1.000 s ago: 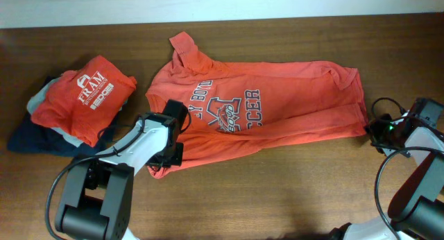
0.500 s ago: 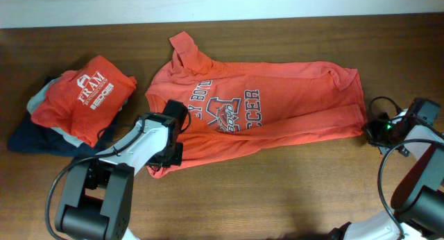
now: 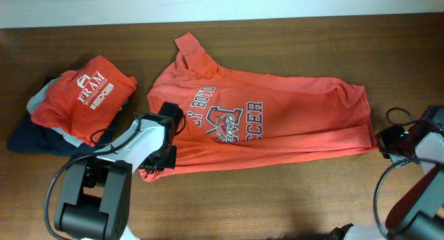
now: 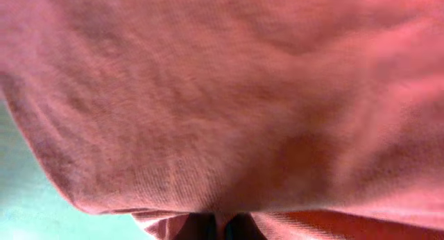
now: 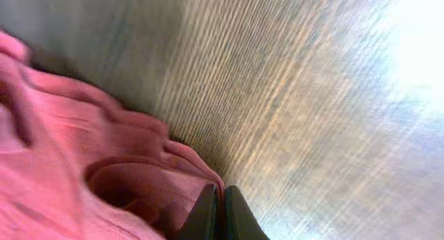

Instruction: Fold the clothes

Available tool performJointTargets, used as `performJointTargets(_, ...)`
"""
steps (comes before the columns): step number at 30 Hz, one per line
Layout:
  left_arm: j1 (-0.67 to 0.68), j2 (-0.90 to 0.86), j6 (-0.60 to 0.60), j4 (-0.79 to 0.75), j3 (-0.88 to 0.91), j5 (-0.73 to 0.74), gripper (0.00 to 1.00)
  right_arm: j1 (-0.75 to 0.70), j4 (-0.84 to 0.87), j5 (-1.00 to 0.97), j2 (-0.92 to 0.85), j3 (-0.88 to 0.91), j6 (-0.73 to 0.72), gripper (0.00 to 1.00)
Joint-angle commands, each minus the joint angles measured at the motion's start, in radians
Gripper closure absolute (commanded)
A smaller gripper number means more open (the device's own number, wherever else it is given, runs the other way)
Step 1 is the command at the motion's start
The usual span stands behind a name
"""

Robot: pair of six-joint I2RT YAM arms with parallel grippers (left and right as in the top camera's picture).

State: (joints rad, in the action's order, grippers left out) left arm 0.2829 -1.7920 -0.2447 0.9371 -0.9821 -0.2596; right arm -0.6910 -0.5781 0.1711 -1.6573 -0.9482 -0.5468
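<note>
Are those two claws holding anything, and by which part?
Yes. Both are shut on the orange-red T-shirt: the left gripper pinches its near-left corner, the right gripper its near-right corner.

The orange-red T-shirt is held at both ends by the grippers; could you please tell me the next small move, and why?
Probably ease the right gripper slightly away from the left gripper, keeping both shut. The orange-red short-sleeved T-shirt lies print-up but creased near its right end, so gentle tension should flatten it before folding.
</note>
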Motion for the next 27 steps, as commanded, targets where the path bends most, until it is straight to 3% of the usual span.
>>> performJointTargets(1, -0.058, -0.031, -0.032, 0.034, 0.031, -0.124, 1.0, -0.01, 0.009, -0.143, 0.1, -0.001, -0.012, 0.96)
performJointTargets(9, -0.096, -0.031, -0.031, 0.033, 0.031, -0.128, 1.0, -0.01, -0.029, -0.172, 0.113, 0.0, -0.012, 0.96)
performJointTargets(13, -0.096, -0.031, -0.032, 0.03, 0.031, -0.129, 0.99, -0.01, -0.037, -0.17, 0.113, 0.0, -0.012, 0.67)
performJointTargets(14, -0.096, -0.031, -0.031, 0.03, 0.031, -0.129, 0.98, -0.01, -0.04, -0.164, 0.113, 0.0, -0.012, 0.64)
performJointTargets(21, -0.096, -0.031, -0.032, 0.023, 0.031, -0.126, 0.64, 0.033, -0.098, 0.016, 0.113, 0.001, 0.064, 0.63)
performJointTargets(27, -0.096, -0.031, -0.032, 0.024, 0.031, -0.126, 0.37, 0.177, -0.115, 0.016, 0.113, 0.001, 0.132, 0.44)
